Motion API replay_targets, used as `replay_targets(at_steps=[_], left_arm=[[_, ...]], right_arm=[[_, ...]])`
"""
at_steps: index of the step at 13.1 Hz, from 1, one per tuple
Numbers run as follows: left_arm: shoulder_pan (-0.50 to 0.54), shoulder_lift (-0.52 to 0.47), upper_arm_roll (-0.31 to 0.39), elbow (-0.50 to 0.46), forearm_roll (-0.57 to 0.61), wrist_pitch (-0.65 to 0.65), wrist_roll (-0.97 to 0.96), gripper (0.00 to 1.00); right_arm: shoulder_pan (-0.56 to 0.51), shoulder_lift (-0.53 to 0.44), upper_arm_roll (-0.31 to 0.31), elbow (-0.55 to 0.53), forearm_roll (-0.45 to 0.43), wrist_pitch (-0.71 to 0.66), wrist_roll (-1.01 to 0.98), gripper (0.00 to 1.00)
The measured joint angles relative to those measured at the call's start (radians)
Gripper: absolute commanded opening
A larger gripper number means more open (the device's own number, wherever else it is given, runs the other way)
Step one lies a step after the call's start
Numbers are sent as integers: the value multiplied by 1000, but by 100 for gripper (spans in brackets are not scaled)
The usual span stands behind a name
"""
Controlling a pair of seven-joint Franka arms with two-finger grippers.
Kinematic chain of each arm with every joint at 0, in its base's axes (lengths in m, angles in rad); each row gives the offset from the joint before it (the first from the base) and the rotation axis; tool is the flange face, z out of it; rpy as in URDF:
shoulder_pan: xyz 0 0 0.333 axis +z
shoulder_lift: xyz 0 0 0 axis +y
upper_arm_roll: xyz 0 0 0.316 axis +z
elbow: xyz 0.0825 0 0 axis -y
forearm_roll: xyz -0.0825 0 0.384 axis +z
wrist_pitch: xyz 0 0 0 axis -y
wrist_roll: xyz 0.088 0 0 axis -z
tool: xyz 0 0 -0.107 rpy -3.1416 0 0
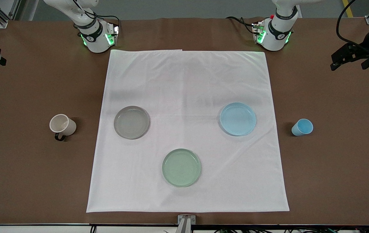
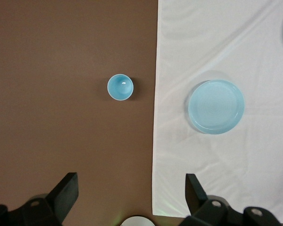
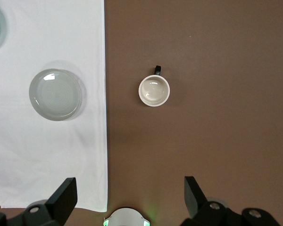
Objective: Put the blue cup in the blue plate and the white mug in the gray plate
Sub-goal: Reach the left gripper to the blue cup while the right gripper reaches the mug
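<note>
The blue cup (image 1: 302,127) stands upright on the brown table toward the left arm's end, off the cloth; it also shows in the left wrist view (image 2: 120,87). The blue plate (image 1: 237,118) (image 2: 216,106) lies on the white cloth beside it. The white mug (image 1: 62,125) (image 3: 154,90) stands upright toward the right arm's end, its handle pointing at the front camera. The gray plate (image 1: 132,122) (image 3: 55,94) lies on the cloth beside it. My left gripper (image 2: 131,193) and right gripper (image 3: 130,193) are open and empty, high above the table near their bases.
A pale green plate (image 1: 181,167) lies on the white cloth (image 1: 187,81), nearer to the front camera than the other two plates. Dark equipment (image 1: 349,55) hangs over the table's edge at the left arm's end.
</note>
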Motion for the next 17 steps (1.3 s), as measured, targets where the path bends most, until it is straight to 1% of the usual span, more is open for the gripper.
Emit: replay_targets(at_steps=[5, 7, 9, 12, 14, 15, 17], left_arm=[[2, 5, 1, 11, 0, -2, 0, 100], [14, 48, 3, -11, 50, 8, 0, 100], [44, 122, 4, -74, 83, 115, 0, 100], [100, 200, 4, -225, 83, 337, 2, 100], [112, 233, 4, -311, 83, 453, 2, 98], [121, 249, 3, -349, 83, 510, 2, 95], [148, 288, 3, -423, 83, 640, 2, 80]], right_arm=[[0, 0, 1, 0, 5, 2, 42, 100], [0, 0, 1, 1, 12, 3, 46, 100], [0, 0, 2, 1, 13, 3, 46, 100], [-1, 30, 0, -6, 13, 10, 48, 100], [-3, 90, -1, -10, 13, 103, 48, 100], [-6, 126, -2, -13, 12, 156, 48, 100], [-6, 224, 2, -24, 7, 235, 47, 100]])
